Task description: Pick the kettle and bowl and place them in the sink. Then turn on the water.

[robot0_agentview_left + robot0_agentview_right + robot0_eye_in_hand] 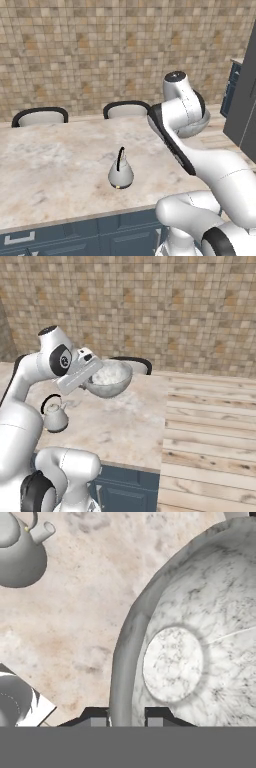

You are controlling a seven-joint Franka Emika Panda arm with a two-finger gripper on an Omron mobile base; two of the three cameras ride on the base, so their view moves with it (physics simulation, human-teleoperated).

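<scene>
Hand view: gripper (127, 716) pinches bowl (200, 657) wall, one tip inside rim, one outside; jaws nearly together on rim. Bowl fills frame from 12 through 5 o'clock, held off counter (90, 612). Kettle (20, 554) stands on counter at 10 o'clock from claw, well apart. Right base view: bowl (107, 378) hangs clear above counter (135, 426), opening up. Sink unseen; bearing from claw unknown.

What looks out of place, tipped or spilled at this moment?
Nothing stands out. The claw pinches the bowl by its rim and holds it above the counter, roughly level. The kettle stands upright on the counter, apart from the bowl. No spill shows.
</scene>
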